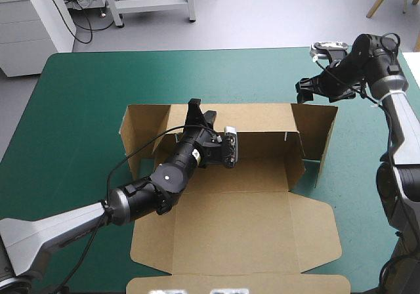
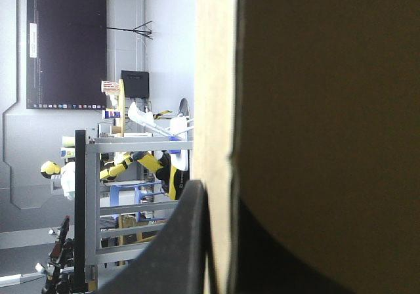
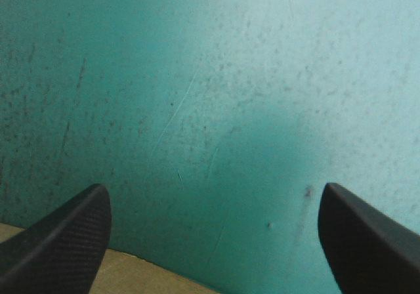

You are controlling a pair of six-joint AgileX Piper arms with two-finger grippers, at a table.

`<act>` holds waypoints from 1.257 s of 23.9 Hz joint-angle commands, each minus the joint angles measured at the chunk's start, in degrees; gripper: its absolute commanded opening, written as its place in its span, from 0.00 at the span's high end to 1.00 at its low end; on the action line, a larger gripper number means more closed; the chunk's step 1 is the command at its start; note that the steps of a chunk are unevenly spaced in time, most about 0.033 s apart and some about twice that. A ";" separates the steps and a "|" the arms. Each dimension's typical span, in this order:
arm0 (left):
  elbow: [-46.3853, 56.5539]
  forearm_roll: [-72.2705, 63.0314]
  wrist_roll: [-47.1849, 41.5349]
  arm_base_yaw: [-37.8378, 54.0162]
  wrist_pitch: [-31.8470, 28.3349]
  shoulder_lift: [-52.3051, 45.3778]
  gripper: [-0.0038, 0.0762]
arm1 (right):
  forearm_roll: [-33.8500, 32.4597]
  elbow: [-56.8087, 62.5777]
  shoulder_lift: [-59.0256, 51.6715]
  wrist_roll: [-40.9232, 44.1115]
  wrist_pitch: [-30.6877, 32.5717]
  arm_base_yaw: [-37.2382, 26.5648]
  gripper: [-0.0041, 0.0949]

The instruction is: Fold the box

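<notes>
The left gripper (image 1: 201,112) pinches the raised far wall of the brown box (image 1: 262,231), which sits mid-table with its lid flat toward the near edge. The right gripper (image 1: 302,91) hangs spread wide just beyond the box's far right corner. Bare teal-green cover (image 1: 79,90) stretches left and far.

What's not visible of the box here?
High view: the box, its floor's left part under the left gripper and arm.
High view: lid's near edge, cut off.
Left wrist view: one wall fills its right half, hiding the rest.
Right wrist view: only a board sliver by the right gripper.
</notes>
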 commanded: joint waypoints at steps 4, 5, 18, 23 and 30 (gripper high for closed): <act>0.48 -5.69 -1.82 0.48 1.86 -0.66 0.96 | 0.71 5.36 -6.11 0.58 -1.39 -0.28 0.15; 0.48 -5.69 -1.82 0.48 1.86 -0.66 0.96 | 0.56 6.52 -7.13 0.47 -1.39 -0.28 0.15; 0.48 -6.05 -1.82 0.48 1.86 -0.66 0.96 | 7.82 30.97 -27.09 -11.65 -12.30 -0.36 0.15; 0.48 -7.54 -2.68 0.48 2.07 -0.66 0.96 | 19.67 49.20 -40.24 -29.59 -29.85 -0.36 0.15; 0.48 -7.54 -2.68 0.48 1.95 -0.66 0.96 | 23.10 56.29 -44.22 -33.54 -28.45 -0.36 0.15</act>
